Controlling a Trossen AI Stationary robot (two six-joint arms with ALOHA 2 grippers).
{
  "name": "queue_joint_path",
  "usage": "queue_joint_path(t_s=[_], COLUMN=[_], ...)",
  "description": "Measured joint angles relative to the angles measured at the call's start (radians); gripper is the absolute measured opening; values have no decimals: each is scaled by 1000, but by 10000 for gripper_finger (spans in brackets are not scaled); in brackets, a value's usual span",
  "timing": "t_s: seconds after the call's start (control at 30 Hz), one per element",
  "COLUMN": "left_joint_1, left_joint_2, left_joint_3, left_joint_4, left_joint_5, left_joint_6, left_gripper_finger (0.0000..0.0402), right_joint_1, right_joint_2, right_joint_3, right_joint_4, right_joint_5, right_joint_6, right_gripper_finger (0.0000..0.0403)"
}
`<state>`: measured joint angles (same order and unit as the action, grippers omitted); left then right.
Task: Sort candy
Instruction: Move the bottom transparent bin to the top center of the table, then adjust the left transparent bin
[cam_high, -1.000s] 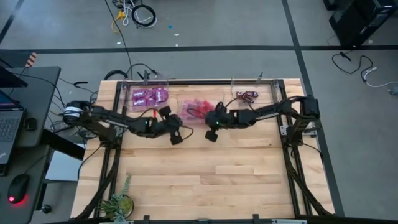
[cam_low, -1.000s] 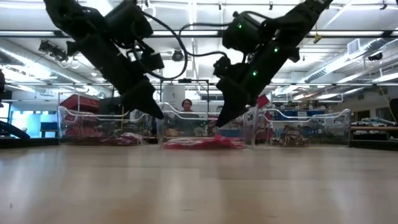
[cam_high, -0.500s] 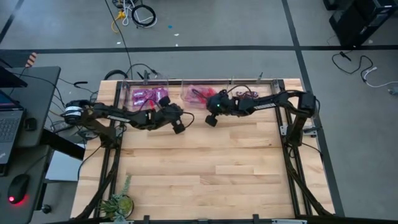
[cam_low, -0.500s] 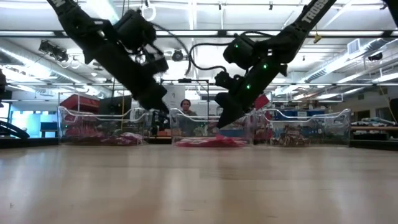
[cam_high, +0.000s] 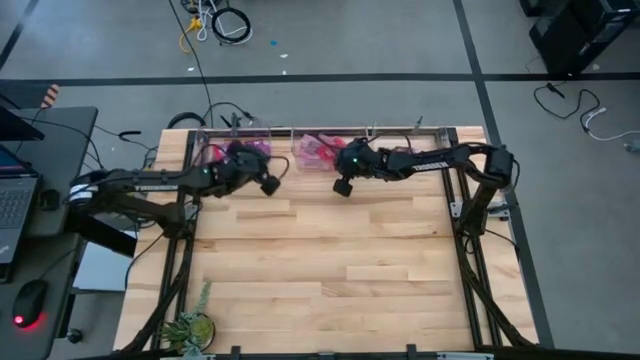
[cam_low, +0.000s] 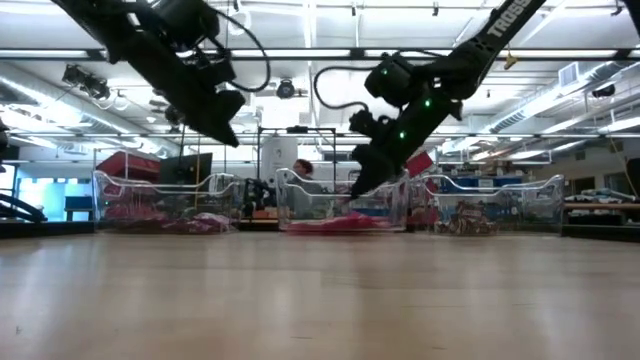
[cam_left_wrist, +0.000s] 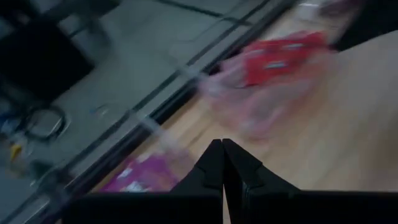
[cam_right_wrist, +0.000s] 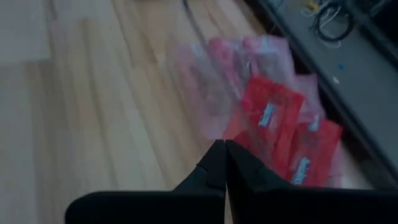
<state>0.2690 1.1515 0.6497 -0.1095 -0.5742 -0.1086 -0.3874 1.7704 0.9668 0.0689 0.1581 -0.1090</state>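
Right gripper (cam_high: 342, 186), its dark fingers pressed together on nothing, hangs just beside the clear plastic middle bin (cam_high: 303, 160) on the pale wooden table (cam_high: 330, 270). Flat, glossy red candy (cam_right_wrist: 273, 121) lies in that bin. Left gripper (cam_high: 268, 185), fingers likewise together, hangs left of it, near purple candy (cam_left_wrist: 140, 176).

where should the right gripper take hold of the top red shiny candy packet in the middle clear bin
The red shiny candy packet lies flat on the pile in the middle clear bin, so probably best pinched across a narrow free edge, coming down from above over the bin wall. The right gripper is shut beside it and would need opening first.
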Motion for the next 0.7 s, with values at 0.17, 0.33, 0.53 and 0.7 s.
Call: queue_joint_path(t_s=[0.17,0.33,0.53,0.7], left_joint_1=[163,318,421,440], left_joint_2=[13,87,196,273], left_joint_3=[-1,-1,0,0], left_joint_4=[-49,26,145,255], left_joint_5=[43,186,404,486], left_joint_6=[-34,-25,-8,-8], left_gripper_finger=[0,0,0,0], right_joint_1=[35,53,61,60], right_joint_2=[-61,-112,-157,-185], right_joint_3=[0,0,0,0], right_joint_4=[-6,-21,-39,-73], right_joint_5=[4,3,1,4], right_joint_6=[18,19,10,8], right_gripper_finger=[0,0,0,0])
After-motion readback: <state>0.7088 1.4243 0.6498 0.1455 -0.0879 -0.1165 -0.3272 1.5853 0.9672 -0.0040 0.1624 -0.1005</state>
